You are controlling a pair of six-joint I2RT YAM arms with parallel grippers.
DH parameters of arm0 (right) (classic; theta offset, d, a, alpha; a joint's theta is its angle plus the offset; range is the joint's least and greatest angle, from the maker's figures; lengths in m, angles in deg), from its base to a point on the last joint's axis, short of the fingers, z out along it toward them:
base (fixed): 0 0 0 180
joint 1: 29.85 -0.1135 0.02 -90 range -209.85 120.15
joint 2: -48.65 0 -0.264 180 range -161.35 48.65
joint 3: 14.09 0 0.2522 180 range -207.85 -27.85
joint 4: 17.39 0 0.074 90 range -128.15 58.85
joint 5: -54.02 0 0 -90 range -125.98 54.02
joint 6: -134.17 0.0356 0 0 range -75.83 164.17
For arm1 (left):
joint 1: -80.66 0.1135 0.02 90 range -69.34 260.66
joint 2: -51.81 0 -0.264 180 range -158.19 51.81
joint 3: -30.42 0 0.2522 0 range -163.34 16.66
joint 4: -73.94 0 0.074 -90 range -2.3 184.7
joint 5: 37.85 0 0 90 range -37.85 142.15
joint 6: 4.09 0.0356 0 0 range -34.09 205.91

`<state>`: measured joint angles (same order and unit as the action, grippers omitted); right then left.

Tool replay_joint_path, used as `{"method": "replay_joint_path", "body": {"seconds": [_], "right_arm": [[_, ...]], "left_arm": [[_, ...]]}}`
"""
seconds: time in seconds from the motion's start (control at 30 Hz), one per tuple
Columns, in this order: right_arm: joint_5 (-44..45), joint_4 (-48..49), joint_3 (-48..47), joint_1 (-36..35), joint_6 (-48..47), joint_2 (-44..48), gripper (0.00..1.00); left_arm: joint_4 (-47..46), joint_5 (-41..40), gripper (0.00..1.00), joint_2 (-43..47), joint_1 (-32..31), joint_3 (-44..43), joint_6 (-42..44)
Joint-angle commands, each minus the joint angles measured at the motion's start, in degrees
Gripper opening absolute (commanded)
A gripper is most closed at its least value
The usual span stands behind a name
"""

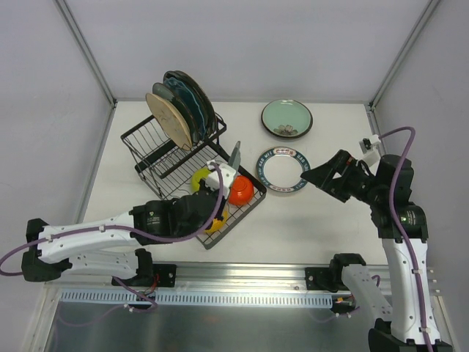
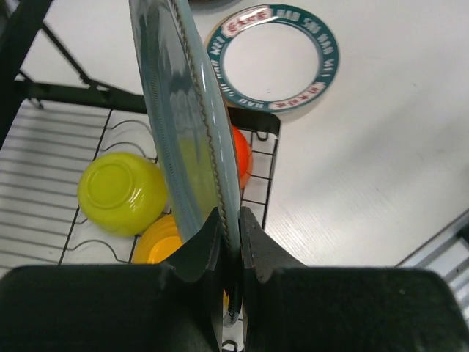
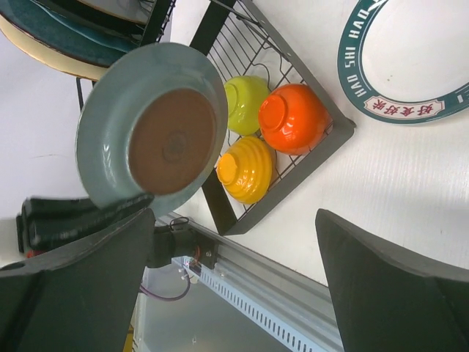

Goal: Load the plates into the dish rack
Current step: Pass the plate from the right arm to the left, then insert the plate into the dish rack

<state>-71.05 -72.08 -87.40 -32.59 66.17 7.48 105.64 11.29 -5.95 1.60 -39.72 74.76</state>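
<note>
L hand (image 2: 229, 242) is clamped on the rim of the grey-blue plate (image 2: 183, 110), holding it upright on edge w/ the tan underside facing the R arm. Plate hangs over the dish rack's (image 1: 146, 143) low basket, near the rack's front-right corner. It sits above the yellow bowl (image 2: 121, 192), orange bowl (image 2: 243, 158) and amber ribbed bowl (image 2: 157, 238). Can't tell if it clears them.

Key relation: the raised slotted section, w/ the racked plates (image 1: 179, 110) standing in it, lies away from the L hand, toward the rack's back-left. Held plate's edge line looks turned a bit off the racked plates' line. So I judge next move = carry back-left plus a wrist twist to match the slots. Bare wires show on the front-left side of the racked plates; that looks like the open room. Watch the step btwn basket and raised part, and the nearest racked plate's rim.

R hand (image 1: 316, 176) is spread wide and empty, right of the rack, just beside the patterned plate (image 1: 282, 170), which lies flat on the counter (image 1: 330, 220). Mint plate (image 1: 286, 119) sits further back, also right of the rack. R arm is nearer both of those; L arm is nearer the slots.
</note>
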Motion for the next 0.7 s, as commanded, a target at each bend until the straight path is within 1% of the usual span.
{"method": "replay_joint_path", "body": {"seconds": [0.0, 0.03, 0.1, 0.13, 0.17, 0.2, 0.23, 0.3, 0.43, 0.57, 0.67], "right_arm": [[0.9, -0.4, -0.2, -0.2, -1.1, 1.1, 0.96], [0.9, -0.6, -0.1, -0.2, -1.2, 1.4, 0.96], [1.0, -0.6, 0.0, -0.2, -1.2, 1.4, 0.96], [1.0, -0.6, 0.0, -0.2, -1.3, 1.4, 0.96], [1.0, -0.6, 0.1, -0.2, -1.2, 1.4, 0.96], [1.0, -0.6, 0.3, -0.2, -1.3, 1.5, 0.96], [1.0, -0.6, 0.4, 0.0, -1.2, 1.4, 0.96], [1.1, -0.6, 0.7, -0.1, -1.2, 1.6, 0.95], [1.1, -0.6, 1.3, -0.1, -1.4, 1.8, 0.95], [1.1, -0.7, 1.3, 0.1, -1.9, 1.8, 0.95], [1.0, -0.8, 1.3, 0.3, -1.9, 1.7, 0.95]], "left_arm": [[-0.3, 1.9, 0.0, 3.3, 5.1, -4.1, -10.5], [0.3, 2.4, 0.0, 3.3, 6.2, -4.4, -11.2], [1.1, 2.3, 0.0, 2.7, 6.4, -6.4, -13.0], [4.1, 2.0, 0.0, 1.9, 6.4, -7.3, -14.1], [6.3, 1.0, 0.0, 1.2, 6.4, -8.6, -18.1], [9.6, 0.3, 0.0, -0.5, 6.4, -11.7, -20.5], [15.0, 0.3, 0.0, -1.5, 6.4, -13.3, -22.7], [18.5, 1.7, 0.0, -3.5, 6.4, -16.9, -26.1], [19.7, 4.2, 0.0, -4.0, 6.4, -18.6, -28.2], [19.8, 3.2, 0.0, -2.7, 6.3, -20.1, -28.4], [20.0, 2.7, 0.0, -2.1, 6.3, -23.2, -27.6]]}}
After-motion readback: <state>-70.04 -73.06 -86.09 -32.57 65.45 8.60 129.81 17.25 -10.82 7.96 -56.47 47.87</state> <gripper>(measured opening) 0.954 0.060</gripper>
